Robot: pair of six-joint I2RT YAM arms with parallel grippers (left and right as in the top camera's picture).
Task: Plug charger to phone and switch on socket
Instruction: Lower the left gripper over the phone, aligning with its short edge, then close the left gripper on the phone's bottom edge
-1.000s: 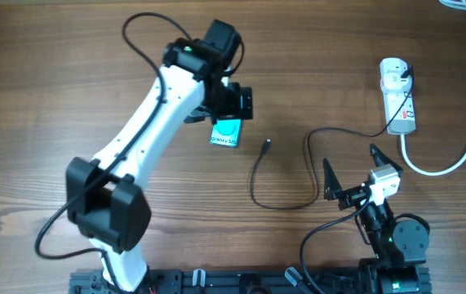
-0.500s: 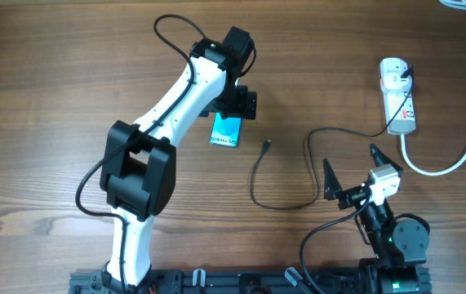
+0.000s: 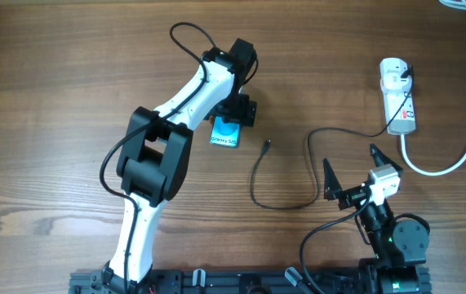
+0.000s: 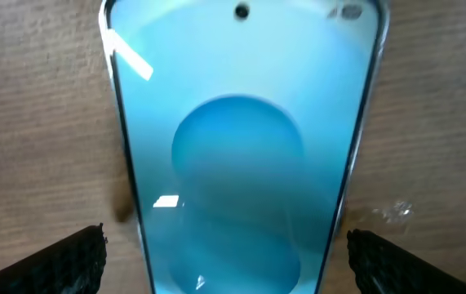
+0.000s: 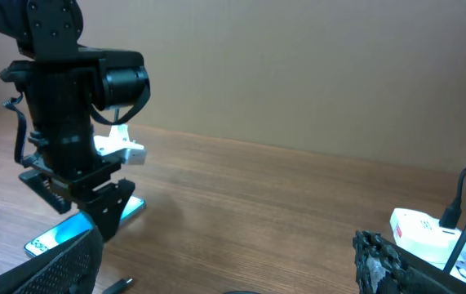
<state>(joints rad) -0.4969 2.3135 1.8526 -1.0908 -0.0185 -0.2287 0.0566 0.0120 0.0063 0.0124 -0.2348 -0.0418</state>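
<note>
**A:** Where is the phone?

**B:** I see the phone [image 3: 226, 135] lying flat on the counter [image 3: 45, 73], teal screen up, left of centre. The charger [image 3: 286, 204] loops across the wood to its right. Its connector tip [image 3: 266, 146] lies near the phone but apart from it.

**A:** And your left gripper?

**B:** The left gripper [image 3: 234, 114] hangs over the phone's far end with its jaws spread. In my left wrist view the fingers [image 4: 68, 263] sit well out to either side of the screen, touching nothing.

**A:** The socket?

**B:** The socket [image 3: 397, 106] sits far right, well away from the phone. The black cable runs over to it, and a thick white cord [image 3: 461, 155] trails off beside it.

**A:** The right side?

**B:** The right gripper [image 3: 352, 167] is close to me by the cable loop. Its jaws are wide apart and hold nothing.
</note>
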